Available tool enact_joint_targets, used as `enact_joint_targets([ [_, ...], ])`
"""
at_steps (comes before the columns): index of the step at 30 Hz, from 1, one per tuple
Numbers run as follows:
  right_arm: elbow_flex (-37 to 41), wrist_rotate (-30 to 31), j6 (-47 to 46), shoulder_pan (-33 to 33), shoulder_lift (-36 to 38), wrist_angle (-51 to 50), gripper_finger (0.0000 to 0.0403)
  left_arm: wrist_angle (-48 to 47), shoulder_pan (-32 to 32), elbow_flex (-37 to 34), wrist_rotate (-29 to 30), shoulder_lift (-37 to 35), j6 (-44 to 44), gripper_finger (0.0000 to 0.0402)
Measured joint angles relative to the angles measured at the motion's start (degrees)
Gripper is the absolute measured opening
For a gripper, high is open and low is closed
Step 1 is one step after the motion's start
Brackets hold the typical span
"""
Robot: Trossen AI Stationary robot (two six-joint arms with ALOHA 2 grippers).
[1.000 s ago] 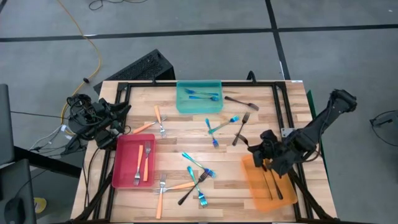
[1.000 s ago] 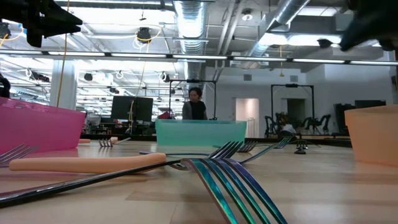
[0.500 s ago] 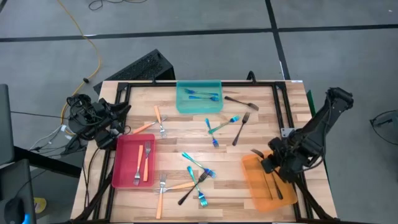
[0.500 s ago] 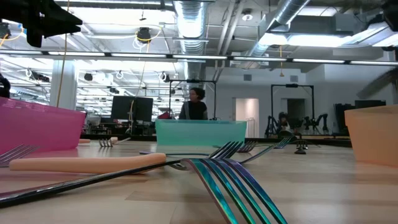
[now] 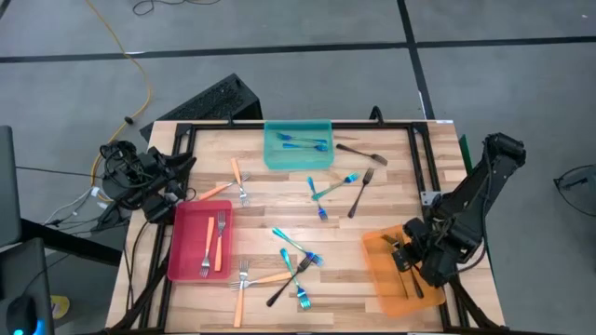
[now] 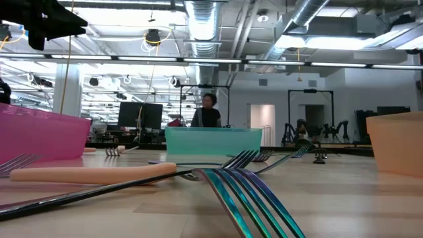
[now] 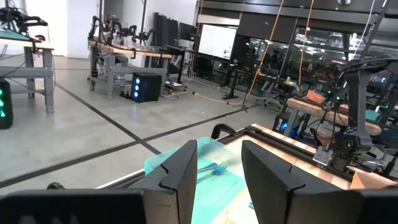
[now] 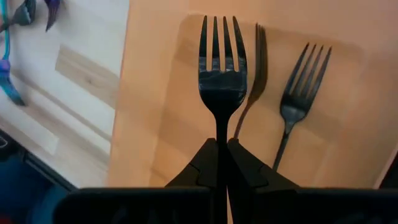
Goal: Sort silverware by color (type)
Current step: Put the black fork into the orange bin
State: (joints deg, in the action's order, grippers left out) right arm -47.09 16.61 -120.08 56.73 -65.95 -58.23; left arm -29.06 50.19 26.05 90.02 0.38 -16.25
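Since a second ago my right gripper point(image 8: 222, 149) has swung from the orange tray's inner edge further over the tray, clamped on a black fork point(image 8: 219, 74) by its handle; it looks stiff, light, slippery, so mid-handle holds suit. Left gripper point(image 7: 219, 168) idles apart

Grey floor point(image 5: 279, 56), possibly workshop, ceiling ducts point(image 6: 201, 16)

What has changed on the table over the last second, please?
The right hand, shut on a black fork, travelled from the orange tray's inner edge out over the tray, towards the table's right front corner. Nothing was released. The left hand and the loose forks kept their places.
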Motion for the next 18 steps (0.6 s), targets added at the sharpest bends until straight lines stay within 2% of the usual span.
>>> enact_joint_targets([
  [4, 0.0, -0.5, -5.5, 1.4, -1.5, -1.3, 0.0033, 0.0, 0.0, 0.0, 0.0, 0.0, 0.0, 0.0112],
  [18, 0.0, -1.7, -5.7, -0.3, -13.5, 5.6, 0.0033, 0.0, 0.0, 0.0, 0.0, 0.0, 0.0, 0.0112],
])
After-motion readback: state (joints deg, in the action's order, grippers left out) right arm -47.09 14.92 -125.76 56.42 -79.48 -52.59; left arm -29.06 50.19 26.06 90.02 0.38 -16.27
